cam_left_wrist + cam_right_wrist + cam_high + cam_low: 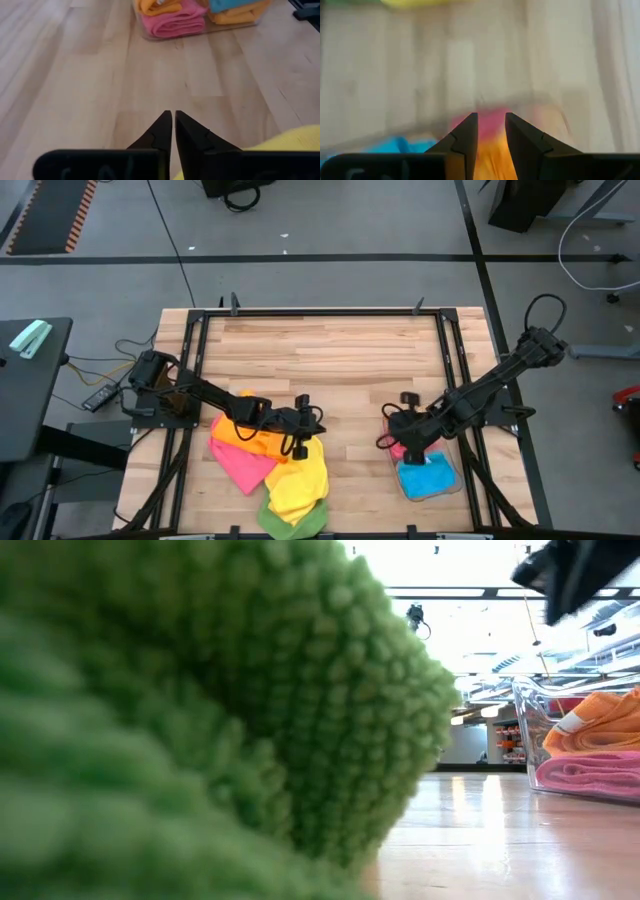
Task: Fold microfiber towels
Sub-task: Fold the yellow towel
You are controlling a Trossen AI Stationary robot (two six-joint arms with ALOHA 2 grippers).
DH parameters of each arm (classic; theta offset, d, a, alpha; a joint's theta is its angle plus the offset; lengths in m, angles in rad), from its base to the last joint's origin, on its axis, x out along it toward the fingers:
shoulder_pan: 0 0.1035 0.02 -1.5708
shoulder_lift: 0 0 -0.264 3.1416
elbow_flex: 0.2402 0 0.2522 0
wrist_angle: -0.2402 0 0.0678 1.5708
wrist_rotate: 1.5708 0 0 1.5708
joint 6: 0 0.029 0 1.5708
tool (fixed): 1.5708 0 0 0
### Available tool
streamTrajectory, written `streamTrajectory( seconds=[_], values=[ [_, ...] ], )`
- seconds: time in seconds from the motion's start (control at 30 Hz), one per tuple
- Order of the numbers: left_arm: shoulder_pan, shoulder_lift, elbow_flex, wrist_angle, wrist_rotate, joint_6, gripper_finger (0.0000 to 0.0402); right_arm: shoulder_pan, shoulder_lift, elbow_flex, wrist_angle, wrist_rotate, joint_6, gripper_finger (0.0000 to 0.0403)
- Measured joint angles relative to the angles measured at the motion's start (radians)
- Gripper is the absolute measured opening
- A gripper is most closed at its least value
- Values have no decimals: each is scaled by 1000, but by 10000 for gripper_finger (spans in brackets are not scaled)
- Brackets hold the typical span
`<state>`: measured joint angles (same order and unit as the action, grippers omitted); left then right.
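Two dark arms reach over the wooden table (330, 360). The left gripper (173, 120) sits above the loose pile of towels at the table's near edge, its fingers almost together with only a thin slit between the tips and nothing caught in them; bare wood lies ahead of the tips, and the yellow towel (297, 485) shows just beside them. The pile also holds an orange towel (245, 438), a pink towel (240, 465) and a green towel (300, 523), overlapping one another. The green one fills most of the low view, close to the lens.

The right gripper (490, 122) hangs over the clear plastic bin (452, 488) on the table's right side, its fingers a small way apart and empty. Inside the bin lie folded towels: a blue one (425, 477) on top in the high view, with pink and orange ones beside it.
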<state>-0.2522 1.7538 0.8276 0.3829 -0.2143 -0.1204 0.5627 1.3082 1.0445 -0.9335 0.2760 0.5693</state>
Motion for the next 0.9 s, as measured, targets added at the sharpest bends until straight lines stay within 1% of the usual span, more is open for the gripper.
streamTrajectory(
  seconds=[0.07,0.13,0.27,0.33,0.47,0.57,0.7,0.8,0.9],
  values=[
    [-10,0,4,-7,0,-1,35,-9,0,-7,109,0,-87,107],
    [-20,0,35,-64,1,-4,36,-18,0,-8,193,-3,-166,107],
    [-39,-2,139,-295,14,-32,33,-47,0,-9,283,-22,-284,107],
    [-49,-2,181,-397,16,-62,31,-62,0,-27,356,-21,-352,107],
    [-74,-2,245,-575,26,-104,33,-79,0,-110,611,-20,-495,107],
    [-94,-2,300,-733,76,-116,41,-92,0,-193,767,-19,-552,107],
    [-110,-2,400,-922,182,-156,48,-113,0,-276,885,-19,-620,107],
    [-118,-2,452,-958,236,-189,51,-117,0,-316,952,-24,-624,107],
    [-132,-2,471,-945,241,-173,56,-117,0,-348,1006,-27,-622,107]
  ],
)
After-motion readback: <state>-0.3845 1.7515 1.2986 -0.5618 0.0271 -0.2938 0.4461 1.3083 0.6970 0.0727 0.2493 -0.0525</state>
